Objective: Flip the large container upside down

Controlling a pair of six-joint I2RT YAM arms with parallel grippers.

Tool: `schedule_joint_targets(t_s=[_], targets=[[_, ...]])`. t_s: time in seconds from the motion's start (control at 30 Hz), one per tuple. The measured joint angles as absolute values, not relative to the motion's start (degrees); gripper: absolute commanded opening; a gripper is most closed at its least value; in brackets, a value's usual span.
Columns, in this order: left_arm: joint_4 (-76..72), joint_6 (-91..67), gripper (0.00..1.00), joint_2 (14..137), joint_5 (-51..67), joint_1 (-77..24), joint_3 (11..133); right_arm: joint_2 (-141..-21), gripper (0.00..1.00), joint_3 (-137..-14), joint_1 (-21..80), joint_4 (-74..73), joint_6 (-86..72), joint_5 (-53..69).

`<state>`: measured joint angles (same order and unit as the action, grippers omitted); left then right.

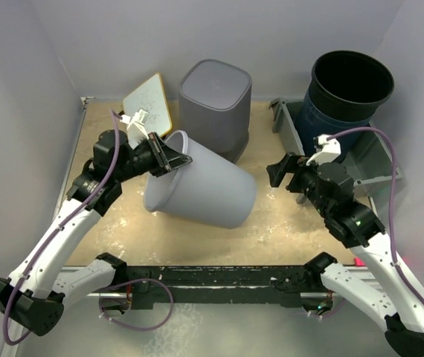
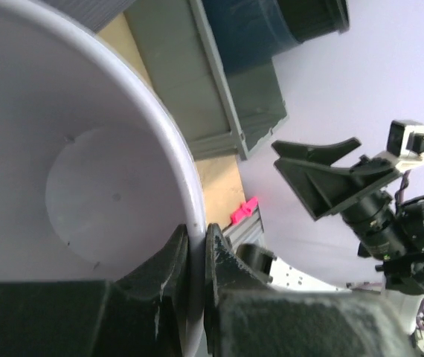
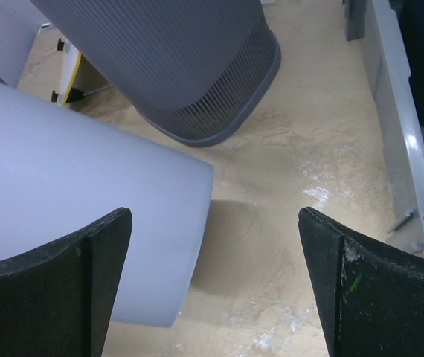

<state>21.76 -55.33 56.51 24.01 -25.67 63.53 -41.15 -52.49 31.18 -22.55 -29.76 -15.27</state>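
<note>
Bright, soft light falls evenly from above and gives the pale walls [image 1: 18, 74] a lilac cast. Shadows stay faint: a diffuse one lies on the table [image 1: 271, 230] beside the large container [image 1: 204, 190]. The black bucket [image 1: 349, 78] shows no detail inside. In the left wrist view the container's inside is washed nearly white and the left claw [image 2: 196, 234] is blurred. The right claw [image 3: 213, 216] looks dark and soft-edged.
</note>
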Motion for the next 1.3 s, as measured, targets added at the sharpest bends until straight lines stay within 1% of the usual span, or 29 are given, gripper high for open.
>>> schedule_joint_targets(t_s=[0.2,0.27,0.33,0.47,0.53,0.67,0.87,1.03,1.1,1.23,1.3], targets=[[15.2,-56.0,0.00,56.4,25.6,-25.6,56.8,-40.9,0.95,-52.5,31.2,-24.5,-29.8,-15.6],[14.0,-55.4,0.10,56.4,25.8,-25.6,55.3,-40.9,0.95,-52.5,31.2,-24.6,-30.0,-15.6],[14.4,-54.0,0.22,56.4,25.6,-25.6,54.5,-40.9,0.95,-52.5,31.2,-24.8,-30.3,-15.5],[18.8,-49.3,0.36,57.5,23.7,-25.6,54.4,-41.6,0.95,-52.5,31.2,-25.4,-31.0,-14.8],[21.4,-47.1,0.47,58.4,22.2,-25.6,54.4,-42.1,0.96,-52.5,31.2,-26.0,-31.6,-13.8],[27.5,-42.9,0.53,60.2,18.4,-25.6,55.6,-43.6,0.98,-52.5,31.2,-27.4,-33.2,-10.5],[34.2,-37.4,0.54,61.5,12.9,-26.0,61.8,-45.5,0.99,-52.0,31.2,-28.2,-37.3,-3.1],[38.4,-34.6,0.52,62.5,8.1,-29.6,65.0,-45.5,0.98,-46.4,31.2,-27.2,-42.0,2.1],[39.8,-33.8,0.46,63.3,5.5,-32.8,66.0,-45.1,0.98,-44.2,31.2,-27.1,-44.2,3.4],[41.8,-33.1,0.26,65.4,1.5,-38.1,67.1,-43.3,0.97,-42.4,31.2,-26.3,-47.5,4.6],[41.6,-33.3,0.18,66.2,0.7,-38.9,67.3,-41.9,0.97,-41.8,31.2,-25.7,-48.5,4.9]])
